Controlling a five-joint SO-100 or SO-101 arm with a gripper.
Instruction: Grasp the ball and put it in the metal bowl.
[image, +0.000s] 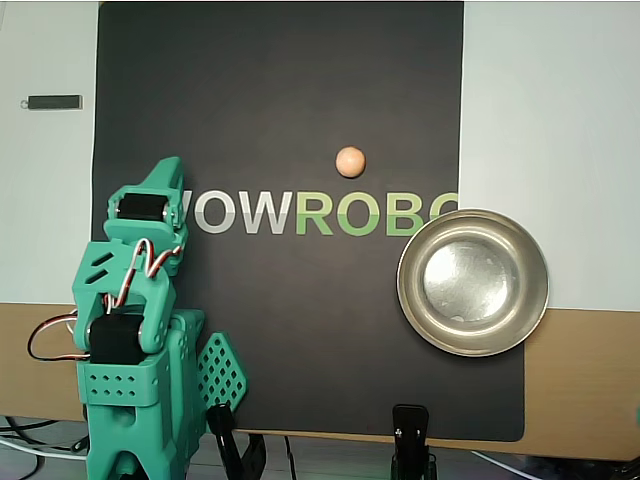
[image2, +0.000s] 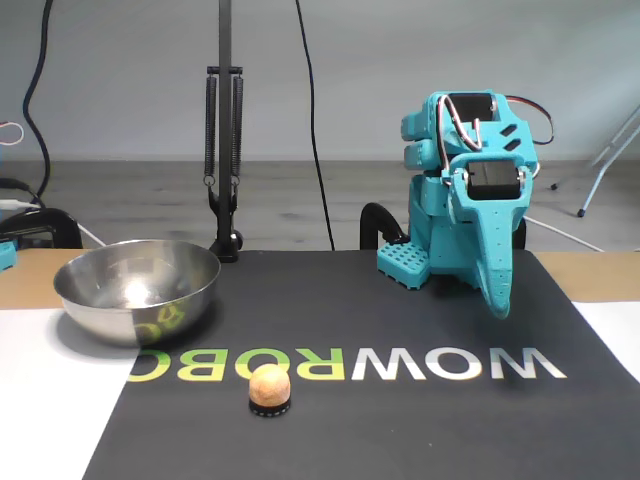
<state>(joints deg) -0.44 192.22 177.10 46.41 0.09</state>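
Observation:
The peach-orange ball (image: 350, 161) rests on the black mat just above the lettering; in the fixed view the ball (image2: 269, 386) sits near the front edge on a small dark ring. The shiny metal bowl (image: 473, 283) stands empty at the mat's right edge in the overhead view, and at the left in the fixed view (image2: 137, 290). My teal arm is folded at its base, with the gripper (image: 166, 170) far left of the ball, pointing down at the mat (image2: 499, 303). Its fingers lie together, shut and holding nothing.
A black mat (image: 280, 90) with "WOWROBO" lettering covers the table's middle. A small dark stick (image: 54, 102) lies at the left on the white surface. Black lamp clamps (image: 410, 440) grip the near table edge, and the lamp's stand (image2: 224, 130) rises behind the bowl.

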